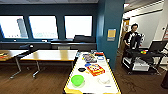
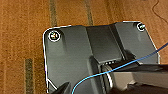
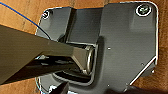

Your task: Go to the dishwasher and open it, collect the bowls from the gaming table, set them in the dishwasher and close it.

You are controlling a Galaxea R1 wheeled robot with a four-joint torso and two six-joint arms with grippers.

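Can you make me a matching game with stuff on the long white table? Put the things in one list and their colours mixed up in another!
Things:
1. bowl near the front of the gaming table
2. flat box in the middle
3. small round thing left of the box
4. table's edge

Colours:
A. yellow
B. black
C. bright green
D. red and yellow

Pairs: 1-C, 2-D, 3-B, 4-A

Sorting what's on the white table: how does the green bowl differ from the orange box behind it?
The green bowl is round, plain bright green, and sits nearest the camera on the gaming table. The orange box is flat, rectangular, printed with pictures, and lies farther back. Both rest on the table's white top.
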